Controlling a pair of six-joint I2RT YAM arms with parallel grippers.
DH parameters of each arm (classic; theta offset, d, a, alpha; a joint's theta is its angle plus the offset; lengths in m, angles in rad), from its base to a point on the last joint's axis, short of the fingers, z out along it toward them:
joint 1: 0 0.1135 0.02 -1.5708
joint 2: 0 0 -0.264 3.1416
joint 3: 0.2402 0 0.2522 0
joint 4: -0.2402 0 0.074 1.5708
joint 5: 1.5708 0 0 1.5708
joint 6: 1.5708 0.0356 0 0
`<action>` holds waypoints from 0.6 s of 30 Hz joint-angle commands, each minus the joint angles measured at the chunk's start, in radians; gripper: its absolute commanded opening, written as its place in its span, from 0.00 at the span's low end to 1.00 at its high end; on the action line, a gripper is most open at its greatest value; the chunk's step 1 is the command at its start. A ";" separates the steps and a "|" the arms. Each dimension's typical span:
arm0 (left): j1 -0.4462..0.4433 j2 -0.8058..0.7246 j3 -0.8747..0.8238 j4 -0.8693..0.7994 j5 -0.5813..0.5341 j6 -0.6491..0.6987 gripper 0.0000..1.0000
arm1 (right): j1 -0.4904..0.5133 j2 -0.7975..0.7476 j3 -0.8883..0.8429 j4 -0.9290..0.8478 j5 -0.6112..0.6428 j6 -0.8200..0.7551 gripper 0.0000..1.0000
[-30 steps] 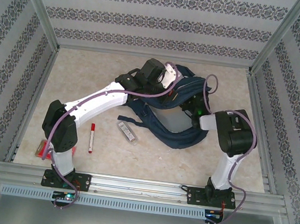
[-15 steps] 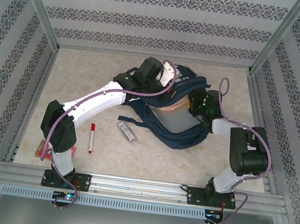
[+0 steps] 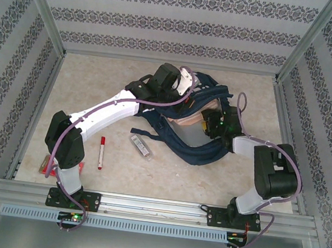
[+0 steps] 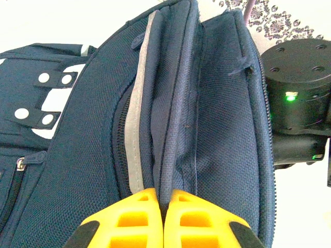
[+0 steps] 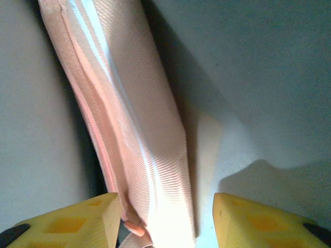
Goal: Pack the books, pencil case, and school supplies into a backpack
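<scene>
The navy backpack (image 3: pixel 202 150) lies at the table's middle, its mouth held up. My left gripper (image 4: pixel 163 192) is shut on the backpack's (image 4: pixel 217 129) opening edge, seen from above at the left gripper (image 3: pixel 186 99). My right gripper (image 3: pixel 211 122) sits inside the mouth, open. Between its jaws stands a pale peach flat piece (image 5: pixel 139 119) with a woven look, against the left finger (image 5: pixel 98 217) and apart from the right one. The right gripper (image 5: pixel 166 201) faces grey lining. The clear pencil case (image 3: pixel 141 146) and red-capped marker (image 3: pixel 101 152) lie on the table. The books are out of view.
A small red packet (image 3: pixel 47 165) lies at the near left by the left arm's base. Metal frame rails (image 3: pixel 143 203) and patterned walls close the table in. The right arm's elbow (image 3: pixel 276 172) juts toward the right rail.
The right gripper has moved a little toward the near side at the backpack's mouth, and its elbow swung out to the right. The left gripper kept its hold.
</scene>
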 commanded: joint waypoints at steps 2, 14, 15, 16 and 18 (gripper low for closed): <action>0.008 -0.056 0.020 0.126 0.034 -0.008 0.00 | 0.021 0.073 0.040 0.058 0.007 -0.016 0.42; 0.010 -0.056 0.024 0.116 0.050 0.005 0.00 | 0.080 0.138 0.137 0.126 0.007 0.005 0.03; 0.010 -0.056 0.024 0.115 0.051 0.006 0.00 | 0.080 0.137 0.139 0.123 0.009 0.002 0.01; 0.010 -0.058 0.022 0.115 0.053 0.008 0.00 | 0.080 0.138 0.144 0.121 0.010 0.002 0.00; 0.010 -0.057 0.017 0.115 0.053 0.013 0.00 | 0.080 0.145 0.157 0.122 0.001 0.007 0.00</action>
